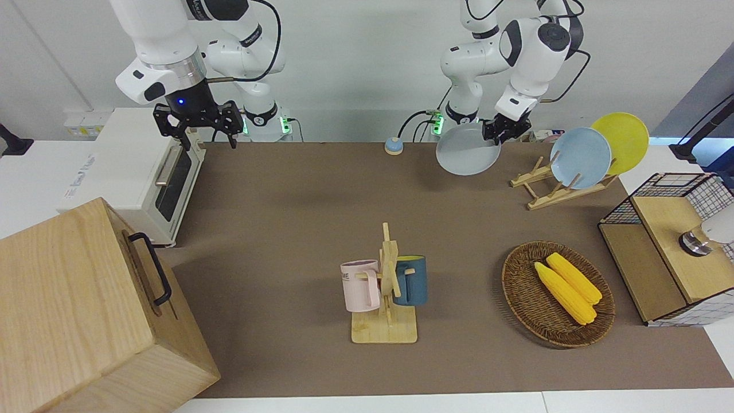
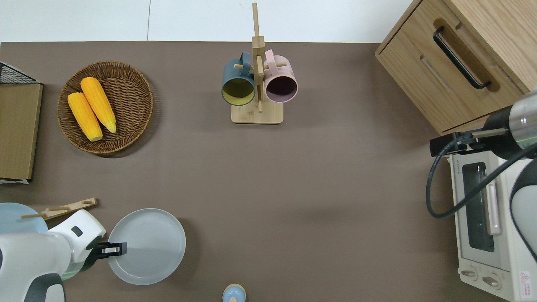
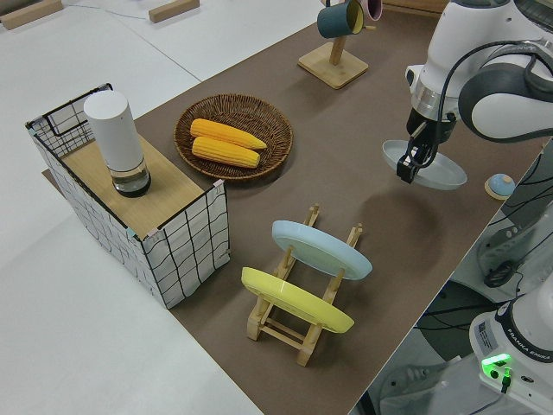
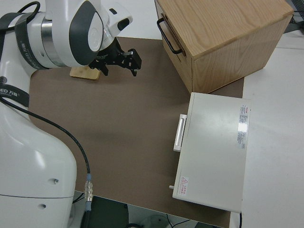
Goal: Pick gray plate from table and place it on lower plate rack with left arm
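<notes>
The left arm's black two-finger end effector [image 1: 498, 129] is gripping the round pale gray plate [image 1: 467, 151] by its rim, holding it clear of the desk beside the small light-wood plate rack [image 1: 553, 184], presumably to slot it upright into the free low end.

Brown table [image 1: 287, 229] under basket [image 1: 519, 298], mug stand [image 1: 384, 330], rack [image 1: 550, 192].

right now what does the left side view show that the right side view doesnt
Only the left side view shows the left gripper shut on the gray plate, lifted off the table, plus the plate rack with the light blue plate and yellow plate. Only the right side view shows the toaster oven and parked right gripper. Both show the brown table mat.
</notes>
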You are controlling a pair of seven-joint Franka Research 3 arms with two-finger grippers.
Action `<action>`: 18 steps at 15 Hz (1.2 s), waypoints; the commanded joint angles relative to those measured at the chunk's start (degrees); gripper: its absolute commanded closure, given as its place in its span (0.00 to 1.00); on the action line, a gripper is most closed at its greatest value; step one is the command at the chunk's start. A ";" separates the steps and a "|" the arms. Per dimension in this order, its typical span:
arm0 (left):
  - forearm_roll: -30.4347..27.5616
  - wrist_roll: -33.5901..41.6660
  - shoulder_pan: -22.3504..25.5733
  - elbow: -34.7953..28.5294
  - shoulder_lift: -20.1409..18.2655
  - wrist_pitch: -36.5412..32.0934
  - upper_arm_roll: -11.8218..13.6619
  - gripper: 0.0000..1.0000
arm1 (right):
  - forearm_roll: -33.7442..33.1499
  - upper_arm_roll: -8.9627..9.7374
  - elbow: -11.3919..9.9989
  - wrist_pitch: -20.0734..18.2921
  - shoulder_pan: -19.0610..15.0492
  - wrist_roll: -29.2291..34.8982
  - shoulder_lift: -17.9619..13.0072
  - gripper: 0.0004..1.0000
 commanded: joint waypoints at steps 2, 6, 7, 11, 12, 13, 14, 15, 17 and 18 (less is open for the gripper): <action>4.43 -0.67 -0.22 5.99 -1.34 -8.05 -0.15 1.00 | -0.17 1.17 1.22 -0.92 -1.27 0.84 0.54 0.02; 12.16 -4.97 -0.22 6.70 -1.52 -9.19 -5.33 1.00 | -0.17 1.17 1.14 -0.92 -1.27 0.75 0.54 0.02; 13.31 -6.37 -0.22 7.22 -1.52 -9.89 -6.73 1.00 | -0.17 1.17 1.22 -0.92 -1.27 0.75 0.54 0.02; 21.39 -8.50 -0.22 8.63 -1.52 -13.23 -11.13 1.00 | -0.17 1.17 1.22 -0.92 -1.27 0.75 0.54 0.02; 22.19 -8.41 -0.05 9.42 -1.52 -13.59 -11.23 1.00 | -0.17 1.17 1.14 -0.92 -1.27 0.75 0.54 0.02; 22.54 -7.89 0.30 10.21 -1.52 -14.46 -11.14 1.00 | -0.17 1.17 1.14 -0.92 -1.27 0.75 0.54 0.02; 22.64 -7.36 0.56 11.52 -1.52 -15.34 -10.88 1.00 | -0.17 1.17 1.22 -0.92 -1.27 0.75 0.54 0.02; 23.59 -6.83 0.74 12.93 -1.25 -16.57 -10.70 1.00 | -0.17 1.17 1.14 -0.92 -1.27 0.75 0.54 0.02; 27.71 -4.38 0.74 16.26 -0.90 -20.60 -10.44 1.00 | -0.17 1.17 1.22 -0.92 -1.27 0.75 0.54 0.02; 28.86 -3.41 0.83 17.06 -0.81 -21.41 -10.35 1.00 | -0.17 1.17 1.22 -0.92 -1.27 0.75 0.54 0.02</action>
